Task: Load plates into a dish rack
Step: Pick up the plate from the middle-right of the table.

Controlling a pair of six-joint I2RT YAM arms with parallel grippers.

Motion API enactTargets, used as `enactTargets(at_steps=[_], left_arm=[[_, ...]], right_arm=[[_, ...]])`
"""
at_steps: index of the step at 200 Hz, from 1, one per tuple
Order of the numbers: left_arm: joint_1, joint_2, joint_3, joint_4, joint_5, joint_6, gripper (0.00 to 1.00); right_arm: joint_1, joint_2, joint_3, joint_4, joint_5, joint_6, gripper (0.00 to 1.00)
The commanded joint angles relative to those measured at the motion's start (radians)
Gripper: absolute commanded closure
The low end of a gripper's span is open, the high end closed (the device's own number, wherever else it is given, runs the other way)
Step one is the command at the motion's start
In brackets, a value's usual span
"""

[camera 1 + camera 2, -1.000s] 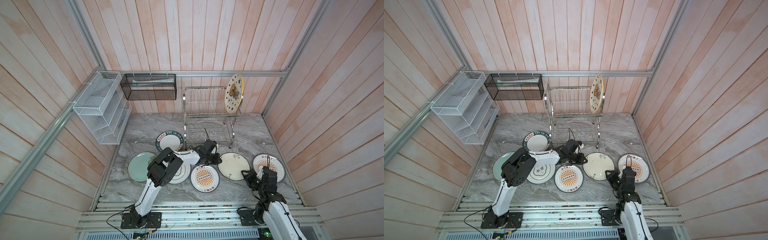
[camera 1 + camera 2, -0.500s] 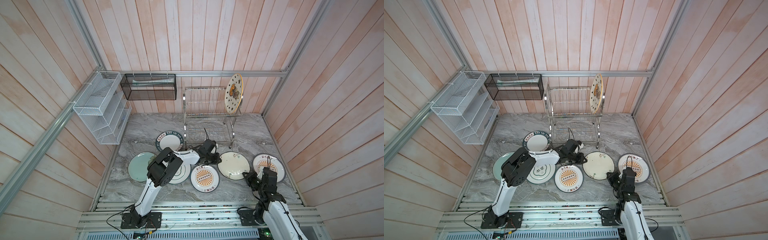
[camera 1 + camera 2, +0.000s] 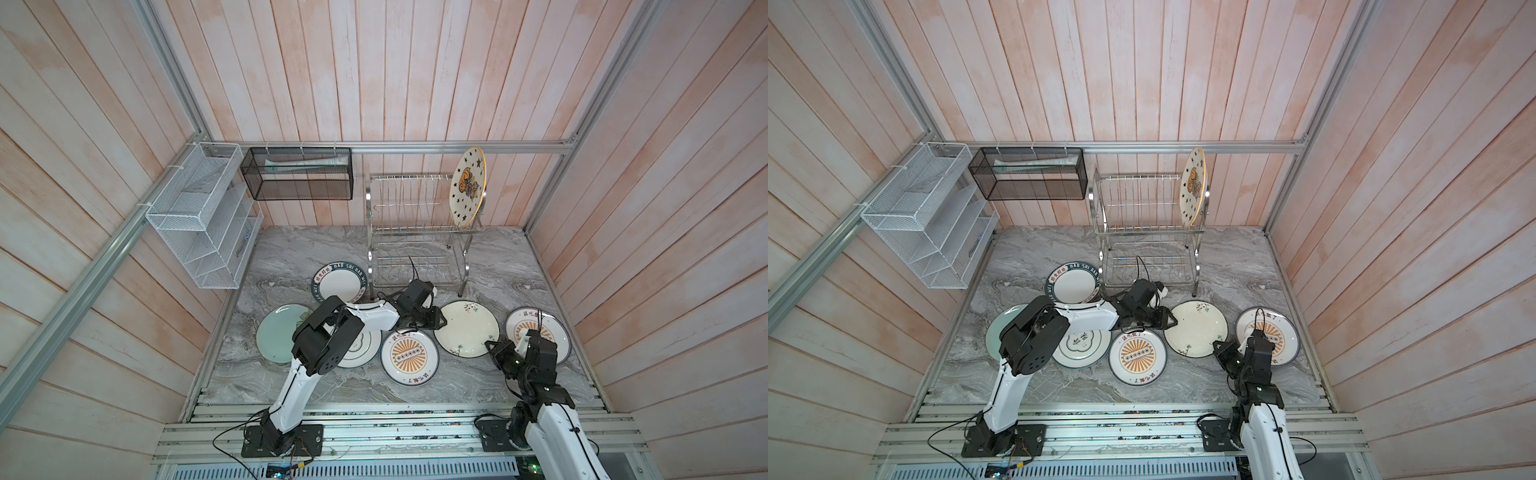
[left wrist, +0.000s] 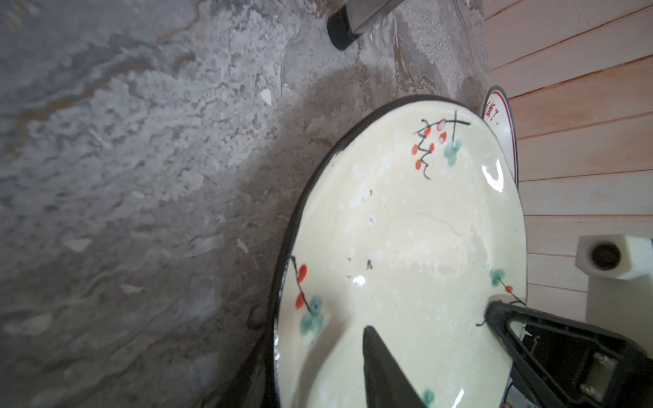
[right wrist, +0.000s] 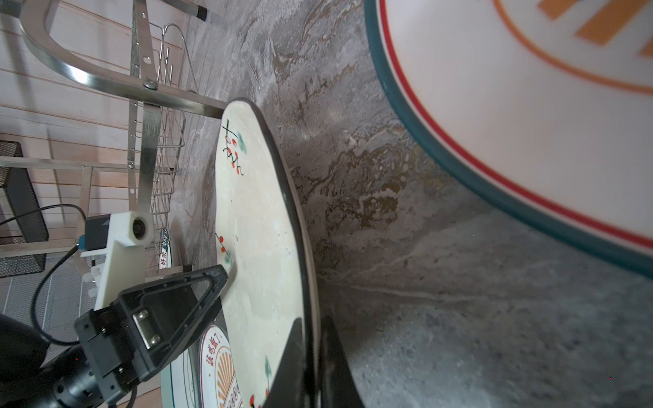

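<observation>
The cream floral plate (image 3: 466, 328) (image 3: 1196, 328) lies in front of the dish rack (image 3: 415, 232), with its black underside showing in the left wrist view (image 4: 406, 229). My right gripper (image 3: 490, 347) (image 5: 312, 328) is shut on its near right rim. My left gripper (image 3: 437, 322) (image 4: 314, 335) is open and straddles the opposite rim, one finger (image 4: 381, 364) above the plate's face. A starred plate (image 3: 467, 187) stands upright in the rack's top tier. Lying flat are a green-lettered plate (image 3: 338, 282), a pale green one (image 3: 276, 332), a quatrefoil one (image 3: 365, 349) and two sunburst plates (image 3: 409, 357) (image 3: 536, 332).
A white mesh organizer (image 3: 203, 220) and a black mesh basket (image 3: 299, 174) hang on the left and back walls. The rack's front leg (image 3: 463, 291) stands just behind the cream plate. Wooden walls close in the marble table (image 3: 291, 257) on three sides.
My right gripper has closed on the cream plate's rim. My left gripper's jaws have spread apart at the opposite rim. Both arms have stayed roughly in place.
</observation>
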State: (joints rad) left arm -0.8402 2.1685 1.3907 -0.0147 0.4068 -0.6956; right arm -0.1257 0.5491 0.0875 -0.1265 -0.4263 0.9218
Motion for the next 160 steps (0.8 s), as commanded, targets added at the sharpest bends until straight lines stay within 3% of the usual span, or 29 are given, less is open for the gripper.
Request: enactTargets(at_steps=[1, 102, 160], left_arm=[[-0.033, -0.032, -0.028, 0.007, 0.031, 0.019, 0.57], [-0.027, -0.16, -0.173, 0.135, -0.08, -0.011, 0.48], [-0.01, -0.204, -0.227, 0.197, -0.101, -0.026, 0.48]], right_arm=[[0.0, -0.019, 0.041, -0.005, -0.1, -0.044, 1.0], [-0.021, -0.049, 0.086, -0.028, -0.128, -0.077, 1.0], [-0.022, -0.055, 0.096, -0.008, -0.151, -0.084, 1.0]])
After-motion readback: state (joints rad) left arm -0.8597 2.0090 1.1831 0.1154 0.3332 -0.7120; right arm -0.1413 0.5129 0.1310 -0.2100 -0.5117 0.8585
